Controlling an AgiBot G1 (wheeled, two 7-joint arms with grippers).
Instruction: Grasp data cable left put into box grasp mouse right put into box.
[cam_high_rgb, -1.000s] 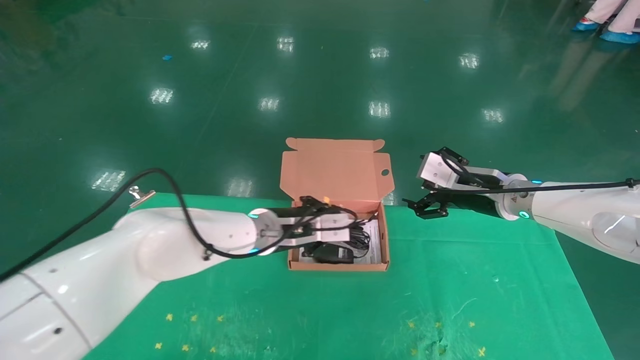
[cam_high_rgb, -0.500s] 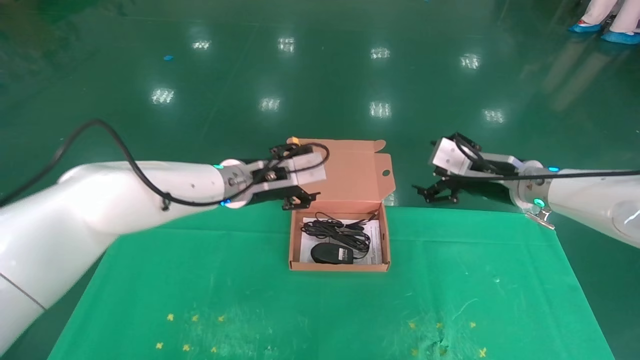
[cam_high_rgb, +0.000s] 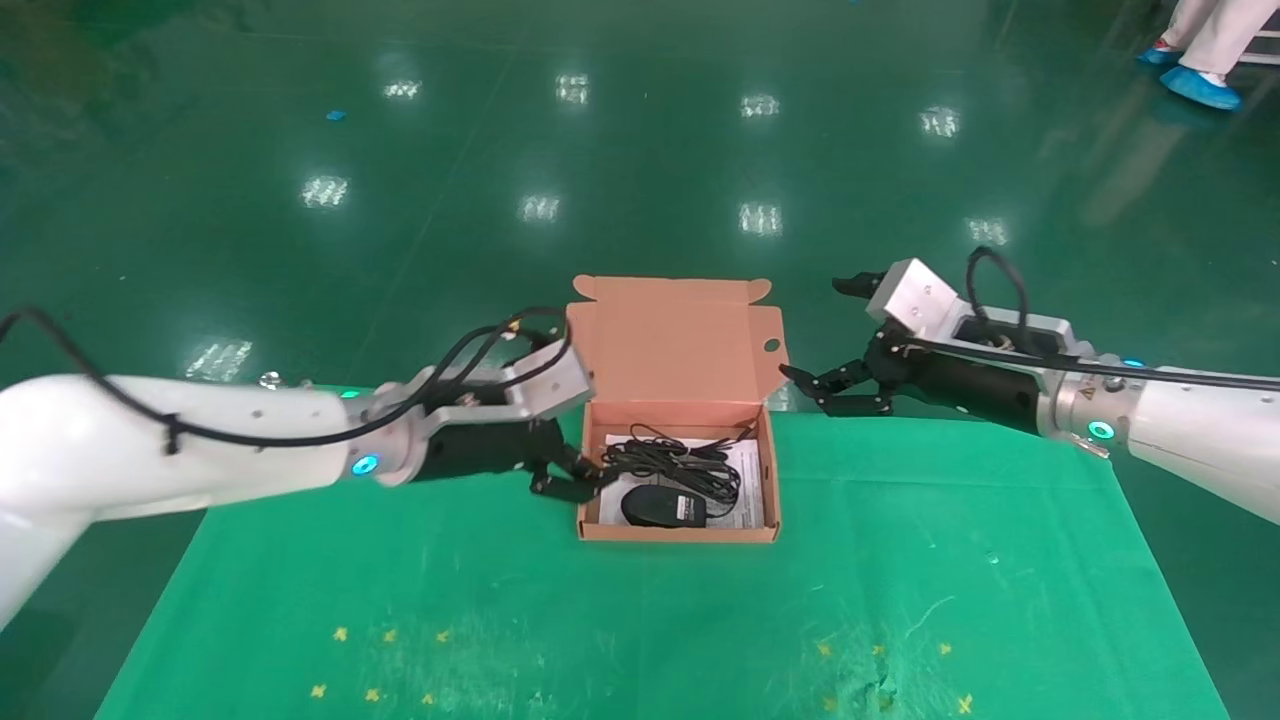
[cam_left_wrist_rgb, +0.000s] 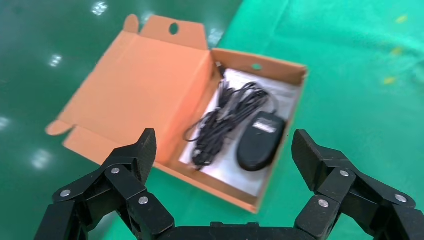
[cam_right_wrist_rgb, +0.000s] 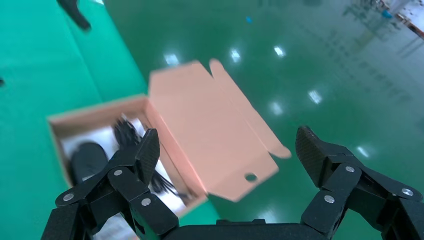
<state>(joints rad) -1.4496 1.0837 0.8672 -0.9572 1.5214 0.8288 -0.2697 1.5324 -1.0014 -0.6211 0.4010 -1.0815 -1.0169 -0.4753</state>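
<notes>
The salmon-orange box (cam_high_rgb: 765, 480) stands open at the table's far middle, its flap lid (cam_high_rgb: 672, 342) folded back; it also shows in the left wrist view (cam_left_wrist_rgb: 272, 65) and the right wrist view (cam_right_wrist_rgb: 220, 130). Inside, on a white sheet, lie the data cable bundle (cam_high_rgb: 672, 462) (cam_left_wrist_rgb: 225, 117) and the black mouse (cam_high_rgb: 660, 506) (cam_left_wrist_rgb: 261, 141) with its grey label. My left gripper (cam_high_rgb: 568, 478) (cam_left_wrist_rgb: 223, 150) is open and empty, raised beside the box's left wall. My right gripper (cam_high_rgb: 835, 390) (cam_right_wrist_rgb: 227, 150) is open and empty, to the right of the lid.
The green table cloth (cam_high_rgb: 900, 580) ends just behind the box; beyond it is a glossy dark green floor (cam_high_rgb: 640, 150). Small yellow marks (cam_high_rgb: 385, 635) dot the cloth near the front. A person's blue-covered feet (cam_high_rgb: 1195, 85) are at the far right.
My left gripper has come out of the box, swung up beside the lid, then moved to a raised spot beside the box's left wall. My right gripper has shifted toward the lid's right edge. Cable and mouse stay inside.
</notes>
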